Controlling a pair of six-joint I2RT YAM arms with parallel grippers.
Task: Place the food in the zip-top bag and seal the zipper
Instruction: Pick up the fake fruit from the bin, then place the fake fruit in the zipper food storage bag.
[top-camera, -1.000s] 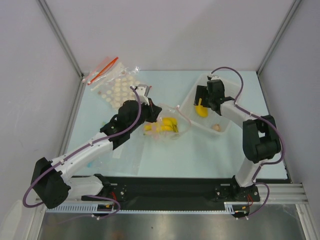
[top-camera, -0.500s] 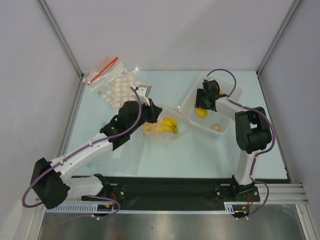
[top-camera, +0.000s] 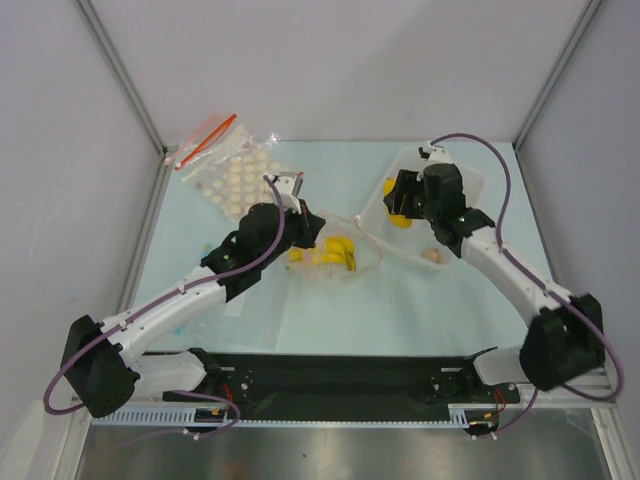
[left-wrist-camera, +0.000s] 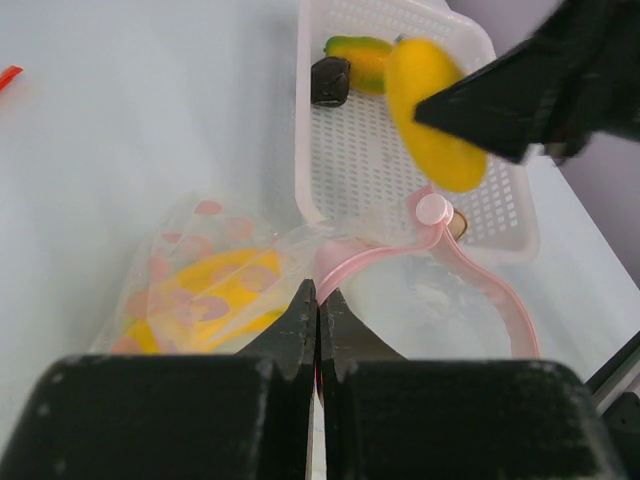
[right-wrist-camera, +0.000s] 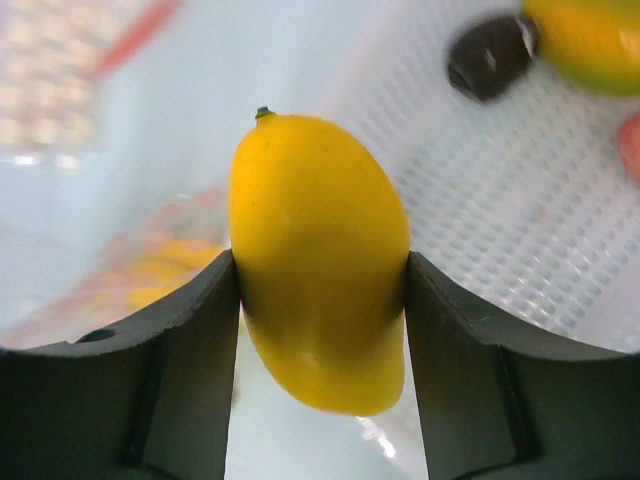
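**Yellow mango (right-wrist-camera: 318, 250) in right claw (right-wrist-camera: 322, 300), left claw (left-wrist-camera: 318, 305) on the bag mouth**

Right claw is clamped on the mango, one finger on each flank. Its own view shows white basket (right-wrist-camera: 470, 230) mesh behind, with the dark purple piece (right-wrist-camera: 490, 55) lying in it. Left claw fingers are pressed together on the pink zipper (left-wrist-camera: 365, 258) of the zip-top bag (left-wrist-camera: 175, 225). The bag lies on the desk (left-wrist-camera: 130, 120) just beside the basket, with the banana bunch (left-wrist-camera: 215, 300) inside. Left wrist view adds that the mango hangs above the basket's bag-side half, and that a green-yellow piece (left-wrist-camera: 358, 50) touches the purple one. Top view adds the beige piece (top-camera: 432, 257) in the basket.
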